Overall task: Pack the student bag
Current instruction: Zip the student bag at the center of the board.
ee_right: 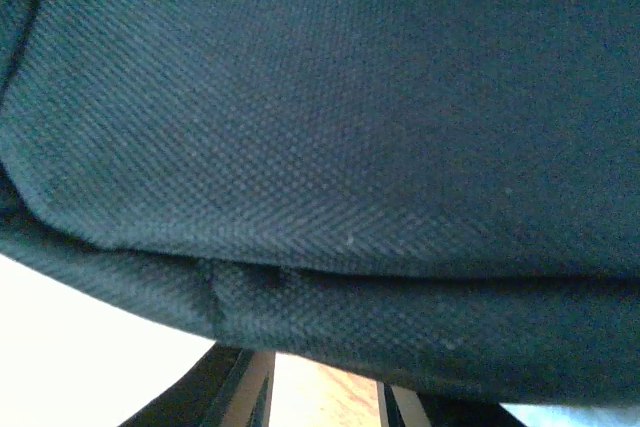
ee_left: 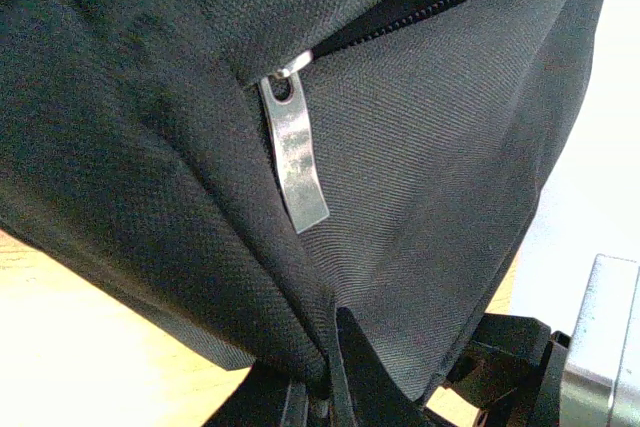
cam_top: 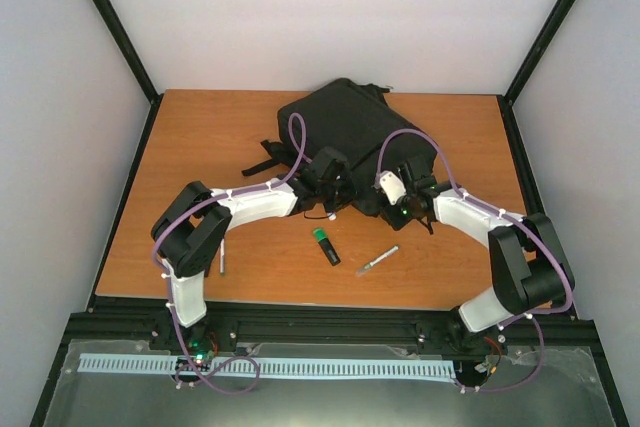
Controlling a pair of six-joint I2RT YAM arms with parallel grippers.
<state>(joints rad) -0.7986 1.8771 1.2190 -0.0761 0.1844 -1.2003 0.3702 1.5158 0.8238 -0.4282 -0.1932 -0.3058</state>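
Observation:
The student bag [cam_top: 345,132], a large black backpack, lies at the back middle of the table. My left gripper [cam_top: 326,185] is at its near edge. In the left wrist view it [ee_left: 335,372] is shut on a fold of the bag's black fabric [ee_left: 420,197], just below a silver zip pull [ee_left: 295,162] at the end of a zip seam. My right gripper [cam_top: 402,195] is at the bag's near right edge. In the right wrist view its fingers [ee_right: 240,392] stand apart with bare table between them, and the bag's fabric [ee_right: 330,127] fills the view above them.
A black highlighter with a green cap [cam_top: 325,246] and a grey pen [cam_top: 377,261] lie on the wooden table [cam_top: 200,147] in front of the bag. Another pen [cam_top: 222,257] lies by the left arm's elbow. Black straps [cam_top: 262,159] trail off the bag's left side.

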